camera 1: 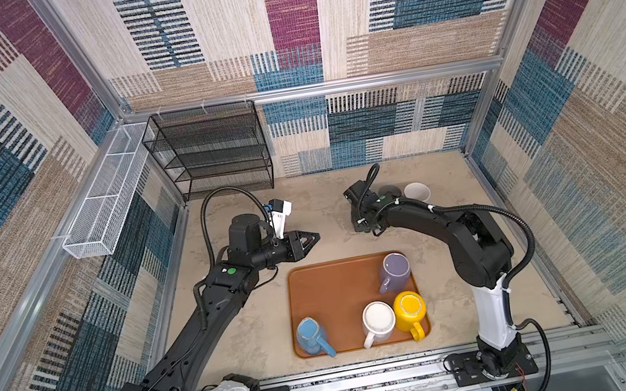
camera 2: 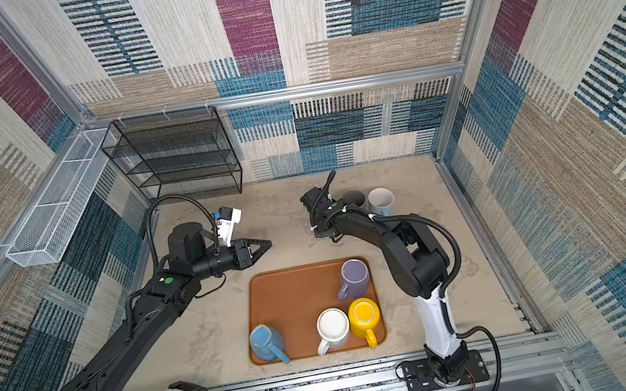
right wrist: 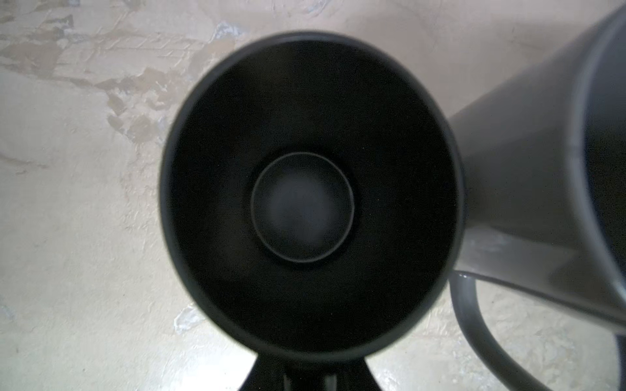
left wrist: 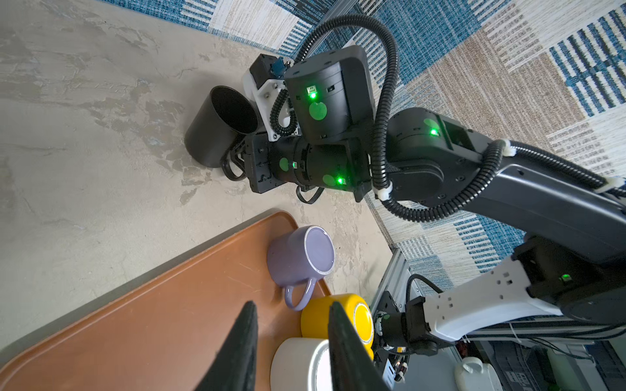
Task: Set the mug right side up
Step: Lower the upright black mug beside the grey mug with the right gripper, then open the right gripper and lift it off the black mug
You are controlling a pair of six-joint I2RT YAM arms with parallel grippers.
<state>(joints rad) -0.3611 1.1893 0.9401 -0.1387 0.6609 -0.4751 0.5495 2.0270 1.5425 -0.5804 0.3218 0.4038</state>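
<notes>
Black mug [left wrist: 216, 132] sits at the back of the bench [camera 1: 265, 338], mouth up; the right wrist view looks straight down into it. Can't tell if its base touches the bench. Right gripper [left wrist: 233, 157] has its fingers closed on the black mug's handle, seen in the left wrist view; in both top views the arm hides most of the mug. White mug [camera 1: 416, 191] stands just beside it, mouth up, handle partly visible in the right wrist view. Left gripper [camera 1: 305, 241] hangs over bare bench, near the far left corner of the brown tray [camera 1: 331, 299], fingers [left wrist: 240, 338] apart with nothing between them. On the tray: purple mug [camera 1: 394, 272], yellow mug [camera 1: 409, 308] and another white mug [camera 1: 378, 321] close together, blue mug [camera 1: 310, 333] at the near left corner.
</notes>
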